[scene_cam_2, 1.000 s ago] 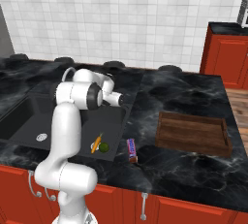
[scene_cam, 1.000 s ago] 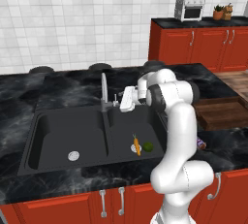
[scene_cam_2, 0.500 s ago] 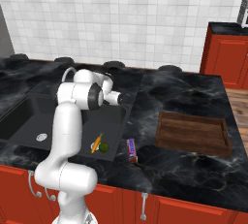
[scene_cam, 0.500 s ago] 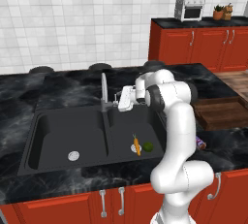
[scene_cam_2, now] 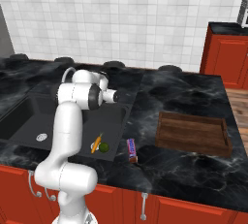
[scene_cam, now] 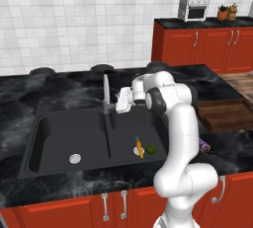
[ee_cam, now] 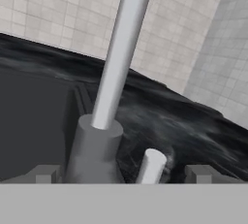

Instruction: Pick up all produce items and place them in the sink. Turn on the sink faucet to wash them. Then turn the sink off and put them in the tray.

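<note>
**Inspector A:** Start with the produce.

**Inspector B:** Both pieces lie on the floor of the right basin of the sink (scene_cam: 59, 138). The carrot (scene_cam: 139, 147) is small and slim, orange, with a short green top pointing toward the back wall. The lime (scene_cam: 150, 149) is a small round green ball just beside the carrot, on its right in the left base view. From the right base view they also sit close together near the basin's front edge.

**Inspector A:** And the sink itself?

**Inspector B:** Matte black, rectangular, two basins split by a raised divider. A round silver drain (scene_cam: 74, 159) is visible in the left basin.

**Inspector A:** The faucet?

**Inspector B:** The sink faucet (scene_cam: 106, 98) is a slim silver-grey spout rising from a thicker cylindrical base at the rear of the divider. In the hand view a short pale lever (ee_cam: 151, 165) stands just beside that base.

**Inspector A:** Gripper condition?

**Inspector B:** The gripper (ee_cam: 121, 173) has its fingers spread wide with the faucet lever between them. It sits level with the faucet base, close to it, the lever standing between the two tips in the hand view. I cannot tell whether there is contact.

**Inspector A:** Tray?

**Inspector B:** The tray (scene_cam_2: 193, 133) is dark brown wood, low-rimmed, on the black marbled counter (scene_cam_2: 179, 92) well to the right of the sink. A purple-red packet (scene_cam_2: 131, 150) lies on the counter between sink and tray.
</note>
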